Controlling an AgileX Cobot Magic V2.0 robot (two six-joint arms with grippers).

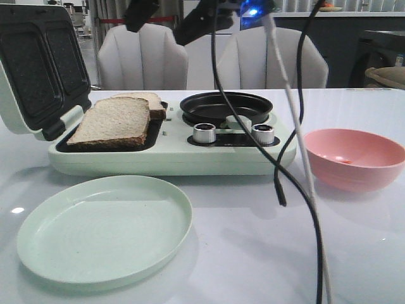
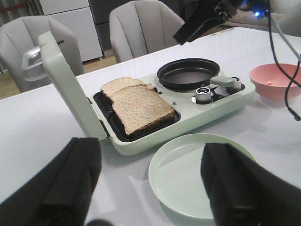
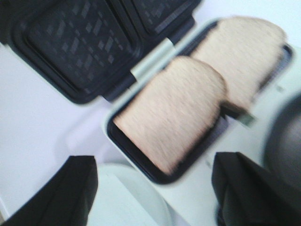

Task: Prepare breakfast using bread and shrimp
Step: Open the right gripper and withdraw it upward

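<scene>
We count two slices of pale tan bread with dark brown crusts: the nearer slice (image 1: 114,122) lies in the dark tray of the pale green breakfast maker (image 1: 171,158), overlapping the farther slice (image 1: 152,101) behind it. Both slices touch each other and rest in the left compartment, beside the raised hinged lid (image 1: 38,69) with its two dark textured plates.

We count one round black frying pan (image 1: 226,106) on the right part of the same appliance, and two silver knobs (image 1: 204,132) in front of it. One round pale green plate (image 1: 104,228) sits on the white table (image 1: 253,253) just in front of the appliance. One pink bowl (image 1: 353,158) stands to the right of the appliance, apart from it; a small orange-pink speck inside it may be the shrimp (image 1: 345,160), but it is too small for us to confirm.

Dark cables (image 1: 278,171) and one pale cable hang across the front view, crossing the pan and the appliance's right end. Two grey chairs (image 1: 142,57) stand behind the table.

The left claw (image 2: 150,183) hangs over the near table edge with its fingers spread wide and nothing between them. The right claw (image 3: 155,193) hangs above the bread tray, likewise spread and holding nothing; its view is blurred.
</scene>
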